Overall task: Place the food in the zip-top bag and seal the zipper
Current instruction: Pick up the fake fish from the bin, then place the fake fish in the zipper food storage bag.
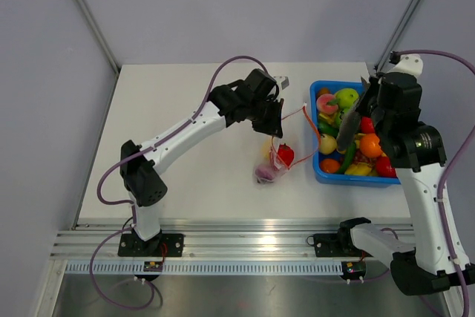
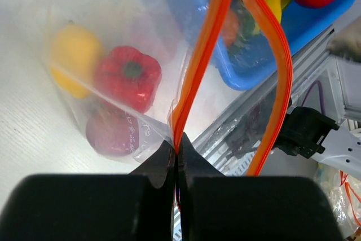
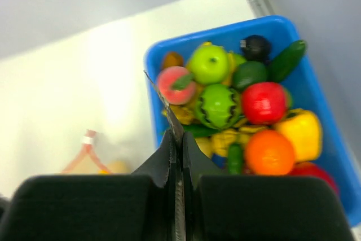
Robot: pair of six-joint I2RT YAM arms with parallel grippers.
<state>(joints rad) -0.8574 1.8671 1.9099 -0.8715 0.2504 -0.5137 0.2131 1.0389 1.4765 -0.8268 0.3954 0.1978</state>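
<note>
The clear zip-top bag (image 1: 273, 162) hangs by its mouth with its bottom on the table, left of the blue bin. Inside it are a red pepper (image 2: 127, 77), a yellow piece (image 2: 73, 60) and a purple piece (image 2: 113, 131). My left gripper (image 1: 273, 125) (image 2: 179, 150) is shut on the orange zipper (image 2: 203, 55) at one end, and the mouth gapes open. My right gripper (image 1: 355, 116) (image 3: 181, 139) hovers over the bin, shut on a grey toy fish.
The blue bin (image 1: 349, 178) (image 3: 152, 83) at the right holds several toy fruits and vegetables, among them a green apple (image 3: 210, 63), a red tomato (image 3: 264, 103) and an orange (image 3: 269, 152). An aluminium rail (image 1: 245, 243) runs along the near table edge.
</note>
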